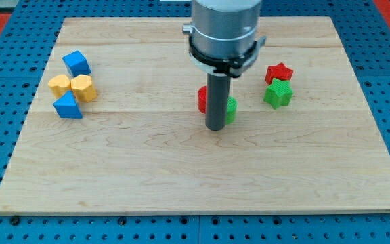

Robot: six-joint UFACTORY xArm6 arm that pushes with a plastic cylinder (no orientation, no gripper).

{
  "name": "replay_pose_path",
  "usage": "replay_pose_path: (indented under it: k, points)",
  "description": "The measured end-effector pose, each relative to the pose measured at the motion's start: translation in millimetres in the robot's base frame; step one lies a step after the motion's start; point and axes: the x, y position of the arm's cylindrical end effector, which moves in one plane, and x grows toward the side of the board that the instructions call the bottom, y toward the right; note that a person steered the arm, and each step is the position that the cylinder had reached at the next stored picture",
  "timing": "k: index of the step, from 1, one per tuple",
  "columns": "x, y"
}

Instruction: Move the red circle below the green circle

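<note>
The red circle [202, 99] lies near the board's middle, mostly hidden behind my rod. The green circle [231, 109] sits just to its right and slightly lower, also partly hidden. My tip [215, 128] rests on the board directly in front of both, at the view's bottom side of them, between the two. I cannot tell whether the two circles touch each other.
A red star [279, 72] and a green star [277, 93] stand at the view's right, touching. At the left are a blue cube [76, 63], a yellow block [59, 85], a yellow hexagon [83, 88] and a blue triangle [67, 106].
</note>
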Motion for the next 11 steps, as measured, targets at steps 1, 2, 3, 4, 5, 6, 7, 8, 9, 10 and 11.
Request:
replay_pose_path:
  k: [1,2,3,4,5,6,7,8,9,10,11]
  points:
    - [-5,-3]
    - [-27,47]
    - [-17,49]
    - [15,-27]
    - [-43,-69]
    - [-54,24]
    - [-40,62]
    - [0,57]
    - [35,84]
    - [11,109]
    - [11,112]
